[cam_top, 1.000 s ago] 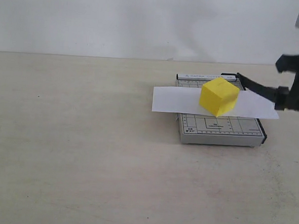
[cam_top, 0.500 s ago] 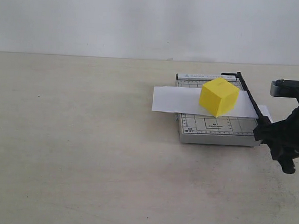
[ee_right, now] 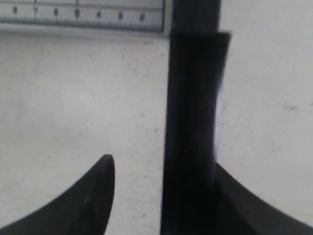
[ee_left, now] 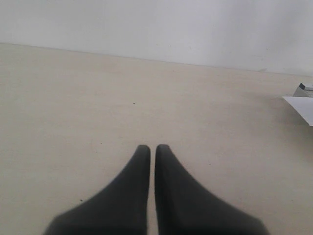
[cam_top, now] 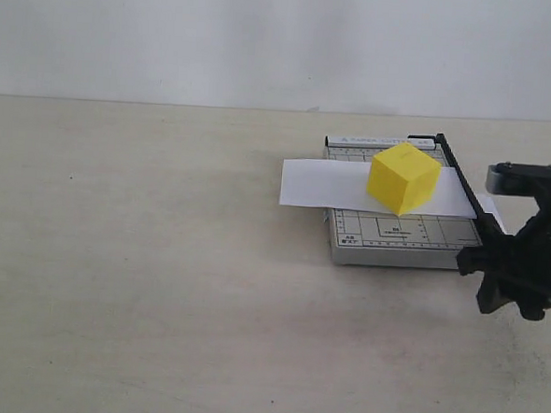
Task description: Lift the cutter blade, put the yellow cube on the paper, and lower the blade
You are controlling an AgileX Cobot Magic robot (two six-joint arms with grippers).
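Presently, we note long thin black cutter blade lying flat along right edge of grey gridded board, crossing white paper strip. Bright yellow matte cube sits on paper, over board, just beside blade. Right gripper jaws apart, straddling blade's thick black handle end. One finger clear of it, other apparently touching; blur prevents certainty. Left gripper jaws together above beige table, well apart from board.

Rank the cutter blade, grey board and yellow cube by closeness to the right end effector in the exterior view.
1. cutter blade: its handle is at the right end effector.
2. grey board: its near corner is beside it.
3. yellow cube: farther left, on the paper.
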